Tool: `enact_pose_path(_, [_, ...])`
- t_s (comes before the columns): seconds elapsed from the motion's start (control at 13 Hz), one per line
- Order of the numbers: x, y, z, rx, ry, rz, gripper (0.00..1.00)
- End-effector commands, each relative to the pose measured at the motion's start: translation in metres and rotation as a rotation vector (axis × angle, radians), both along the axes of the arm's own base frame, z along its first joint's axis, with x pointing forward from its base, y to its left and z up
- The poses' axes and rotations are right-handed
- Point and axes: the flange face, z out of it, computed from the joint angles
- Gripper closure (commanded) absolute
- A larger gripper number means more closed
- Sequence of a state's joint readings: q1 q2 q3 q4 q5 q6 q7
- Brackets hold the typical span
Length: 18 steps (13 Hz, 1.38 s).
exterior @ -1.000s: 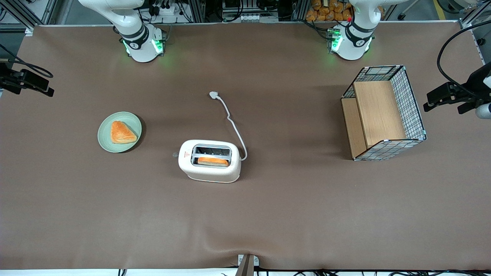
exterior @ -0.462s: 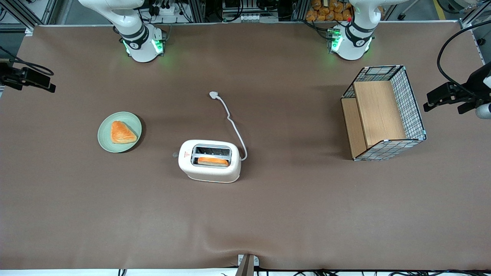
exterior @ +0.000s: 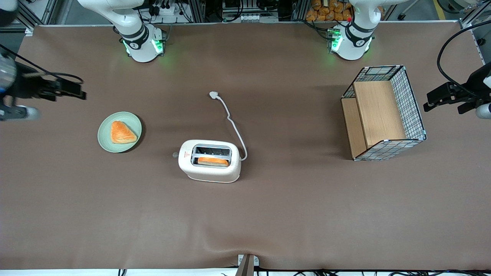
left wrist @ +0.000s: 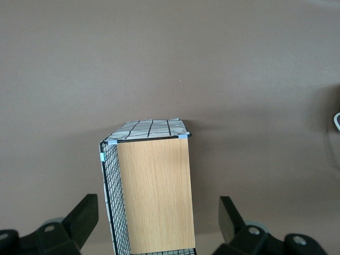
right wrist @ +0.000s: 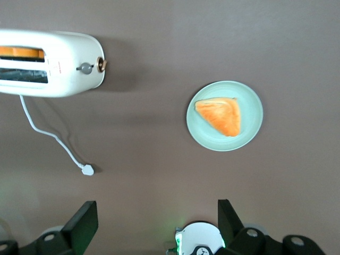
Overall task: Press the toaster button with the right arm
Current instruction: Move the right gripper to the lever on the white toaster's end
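Black two-finger gripper [right wrist: 154, 223] of the white jointed right arm [exterior: 23, 86] held high toward the working arm's end of the table, fingers [right wrist: 82, 223] spread wide apart with nothing between them; not yet near its target. Small cream-white two-slot toaster [exterior: 210, 160] standing upright on the brown table cover [exterior: 268, 214], well apart from the gripper, toward the table's middle and nearer the front camera. Small round grey toaster button [exterior: 175, 155] protruding from the short end that faces the working arm's end, so reachable by a sideways approach, likely. Orange toast slice [exterior: 213, 161] sitting in the slot nearer the front camera, probably loaded for the press. Pale green round plate [exterior: 105, 132] carrying a triangular pastry [exterior: 122, 132], between gripper and toaster, a possible snag on a low path. White cord [exterior: 232, 126] trailing loose, unplugged, away from the button end.
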<state>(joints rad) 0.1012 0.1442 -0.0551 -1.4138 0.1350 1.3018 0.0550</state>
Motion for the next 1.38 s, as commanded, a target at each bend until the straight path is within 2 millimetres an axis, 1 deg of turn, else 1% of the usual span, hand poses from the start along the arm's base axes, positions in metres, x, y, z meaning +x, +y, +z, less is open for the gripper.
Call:
enact_pose_path(0.0, [0.009,0.03,-0.028,0.0,0.051,0.022,0.0])
enact_pose_path(0.08, [0.012,0.034,-0.045,0.035,0.051,0.014,0.0])
enact_pose_path(0.15, [0.016,0.038,-0.066,0.079,0.054,-0.003,0.0])
enact_pose_path(0.31, [0.028,0.05,-0.115,0.178,0.062,-0.051,0.0])
enact_pose_path(0.38, [0.035,0.056,-0.132,0.214,0.075,-0.069,0.0])
enact_pose_path(0.46, [0.039,0.061,-0.138,0.254,0.085,-0.08,0.0])
enact_pose_path(0.54, [0.044,0.064,-0.147,0.283,0.084,-0.098,0.12])
enact_pose_path(0.69, [0.05,0.068,-0.163,0.288,0.08,-0.096,0.54])
enact_pose_path(0.77, [0.052,0.072,-0.168,0.291,0.078,-0.094,0.77])
enact_pose_path(0.85, [0.054,0.075,-0.172,0.29,0.07,-0.093,0.91])
enact_pose_path(0.92, [0.056,0.084,-0.174,0.3,0.055,-0.084,1.0])
enact_pose_path(1.0, [0.056,0.099,-0.174,0.323,0.034,-0.058,1.0])
enact_pose_path(1.08, [0.059,0.104,-0.178,0.329,0.008,-0.034,1.0])
enact_pose_path(1.15, [0.064,0.108,-0.187,0.334,-0.016,-0.012,1.0])
enact_pose_path(1.31, [0.071,0.109,-0.211,0.374,-0.034,0.04,1.0])
